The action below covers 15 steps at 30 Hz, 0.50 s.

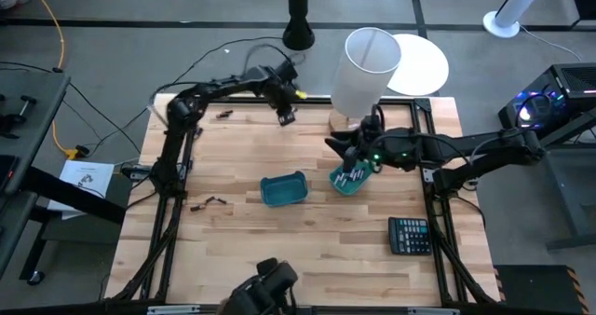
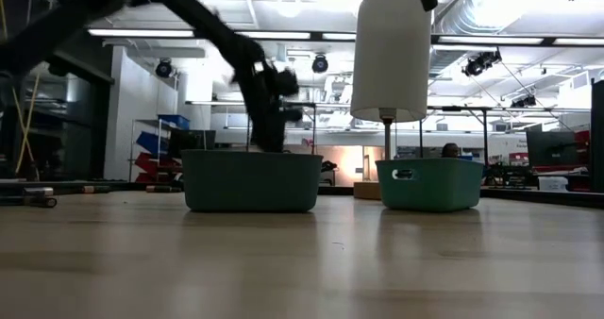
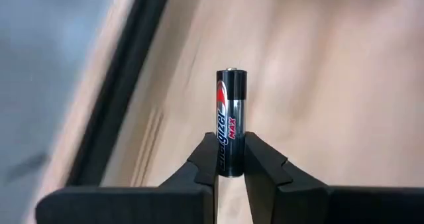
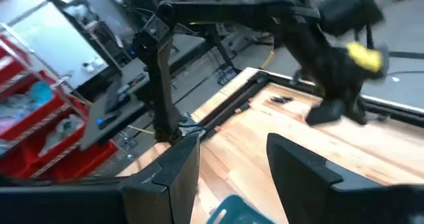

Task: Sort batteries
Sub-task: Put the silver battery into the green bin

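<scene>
At the near edge of the high view a dark camera mount (image 1: pixel 265 287) sits closest, on the light wooden desk (image 1: pixel 242 240). On the desk stand two teal bins: the middle bin (image 1: pixel 284 190) looks empty, and the second bin (image 1: pixel 351 179), just under the right hand (image 1: pixel 349 150), holds several batteries (image 1: pixel 354 176). The right hand hovers there with its fingers apart and grasps nothing. The left hand (image 1: pixel 287 117) is above the far part of the desk. A few loose batteries (image 1: pixel 209 203) lie near the left side, and others (image 1: pixel 223 114) near the far left corner. A black calculator (image 1: pixel 409 235) lies near the right edge. A white lamp shade (image 1: pixel 364 71) stands at the far edge. The floor around is grey.

In the low view both teal bins stand on the desk, with the lamp shade behind, in a big hall with ceiling lights and shelves.

In the left wrist view the left hand (image 3: pixel 231 163) is clenched on one battery (image 3: pixel 231 118), held upright between the fingers (image 3: pixel 265 164), above the wood. Its black and silver label reads partly "MAX"; the brand word is half covered.

In the right wrist view the two dark fingers (image 4: pixel 298 168) stand wide apart, and the left arm (image 4: pixel 318 38) is beyond, with red shelves in the room.
</scene>
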Each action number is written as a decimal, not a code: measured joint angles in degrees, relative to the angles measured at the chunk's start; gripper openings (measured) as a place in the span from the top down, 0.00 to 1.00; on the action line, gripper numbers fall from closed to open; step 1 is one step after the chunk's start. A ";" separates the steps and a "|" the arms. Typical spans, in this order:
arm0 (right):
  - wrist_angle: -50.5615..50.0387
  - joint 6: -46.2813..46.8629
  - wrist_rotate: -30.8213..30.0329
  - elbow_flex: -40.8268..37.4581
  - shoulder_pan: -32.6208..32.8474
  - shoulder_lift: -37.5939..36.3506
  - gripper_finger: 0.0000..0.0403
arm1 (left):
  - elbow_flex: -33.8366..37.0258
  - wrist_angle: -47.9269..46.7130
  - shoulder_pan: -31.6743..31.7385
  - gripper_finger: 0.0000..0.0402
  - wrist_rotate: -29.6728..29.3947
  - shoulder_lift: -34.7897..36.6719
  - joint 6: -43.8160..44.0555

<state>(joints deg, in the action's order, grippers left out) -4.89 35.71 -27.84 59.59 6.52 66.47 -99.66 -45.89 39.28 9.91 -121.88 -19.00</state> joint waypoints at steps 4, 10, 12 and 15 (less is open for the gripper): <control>1.40 -2.81 -2.29 0.00 2.63 -3.23 0.57 | -0.13 1.42 -2.05 0.92 11.25 6.12 2.06; 5.84 -10.49 -7.42 0.00 5.98 -6.96 0.57 | -0.15 7.92 -15.54 0.92 15.29 9.73 4.41; 6.40 -12.27 -8.64 0.00 6.50 -7.86 0.57 | -0.13 11.60 -21.17 0.92 14.96 8.48 5.29; 6.38 -12.84 -9.69 0.00 6.67 -8.80 0.57 | -0.09 18.81 -28.71 0.92 11.84 5.82 6.85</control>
<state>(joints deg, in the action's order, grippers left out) 1.50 22.87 -37.53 59.59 13.19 57.66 -99.74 -27.08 10.57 21.75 -116.06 -12.14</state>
